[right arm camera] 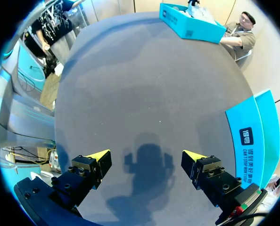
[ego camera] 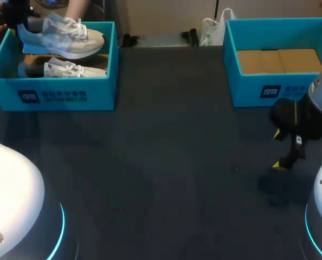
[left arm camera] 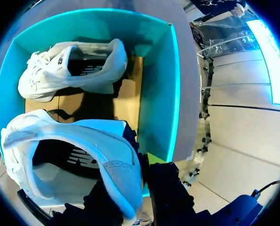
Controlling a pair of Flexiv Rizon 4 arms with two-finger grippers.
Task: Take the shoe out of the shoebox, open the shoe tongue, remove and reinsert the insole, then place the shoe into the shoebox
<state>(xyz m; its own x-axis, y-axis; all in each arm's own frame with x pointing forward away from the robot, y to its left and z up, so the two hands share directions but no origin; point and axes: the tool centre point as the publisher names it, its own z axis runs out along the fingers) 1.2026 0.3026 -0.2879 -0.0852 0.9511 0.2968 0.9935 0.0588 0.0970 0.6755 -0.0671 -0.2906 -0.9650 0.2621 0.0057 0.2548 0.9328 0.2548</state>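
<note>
A teal shoebox (ego camera: pixel 69 95) stands at the table's far left. My left gripper (ego camera: pixel 12 19) is shut on the heel of a white and grey shoe (ego camera: pixel 63 35), which hangs above the box with its toe pointing right. In the left wrist view the gripper (left arm camera: pixel 136 190) pinches the heel rim of this shoe (left arm camera: pixel 83 141) over the shoebox (left arm camera: pixel 159 94). A second white shoe (ego camera: pixel 69 69) (left arm camera: pixel 69 70) lies on the cardboard floor of the box. My right gripper (ego camera: pixel 283 150) (right arm camera: pixel 147 157) hovers open over bare table at the right, holding nothing.
A second teal box (ego camera: pixel 258 89) with a cardboard bottom stands at the far right, just behind my right gripper and beside it (right arm camera: pixel 253 136) in the right wrist view. A dark grey tabletop (ego camera: pixel 166 162) stretches between the two boxes.
</note>
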